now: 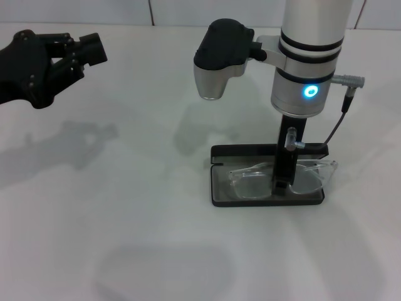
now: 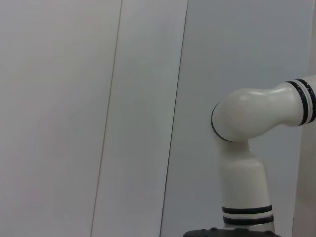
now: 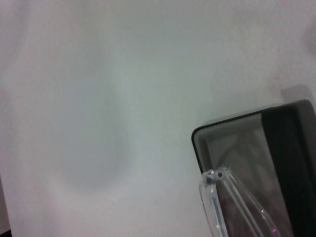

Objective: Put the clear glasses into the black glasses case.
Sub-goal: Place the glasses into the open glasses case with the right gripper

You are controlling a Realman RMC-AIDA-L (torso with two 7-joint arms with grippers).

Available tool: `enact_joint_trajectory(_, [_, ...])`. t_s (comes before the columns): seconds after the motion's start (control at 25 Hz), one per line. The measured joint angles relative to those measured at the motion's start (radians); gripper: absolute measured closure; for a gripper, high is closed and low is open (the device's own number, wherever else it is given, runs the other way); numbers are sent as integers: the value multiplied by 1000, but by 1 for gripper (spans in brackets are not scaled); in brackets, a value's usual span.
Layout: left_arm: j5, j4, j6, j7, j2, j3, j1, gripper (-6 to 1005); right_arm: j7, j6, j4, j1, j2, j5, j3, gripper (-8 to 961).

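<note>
The right gripper (image 1: 283,185) is straight down over the open black glasses case (image 1: 220,195), its slim dark fingers standing upright at the middle of the clear glasses (image 1: 250,182), right around the bridge. Whether those fingers are pinching the frame or have let go, I cannot tell; the fingertips are lost against the dark case and the see-through plastic. The glasses sit in the grey-lined tray, lenses side by side along its length, though the end on the robot's right looks to poke out over the case's edge. A vertical approach at the bridge makes sense: it is the one central spot that keeps such a wide, light frame level as it goes in.

In the right wrist view a hinge corner of the glasses (image 3: 217,180) hangs over a rounded corner of the case (image 3: 232,131), with a folded arm running back across the lining.

Materials now: the frame is colourless, glossy plastic, thin and probably slippery; the case is a flat, hard, rounded rectangle, matt black outside, soft grey within. Its lid stands up behind the tray. The white table (image 1: 125,226) is smooth and plain.

The left gripper (image 1: 66,59) hovers far off on the robot's left, fingers nearly closed, empty, well clear of the work.
</note>
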Motion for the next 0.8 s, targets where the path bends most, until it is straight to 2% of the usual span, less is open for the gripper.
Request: enact_joint_trajectory(0.8, [0,0,5,0,-1,5,11,886,18,-4,0,1,0,-1,2,787])
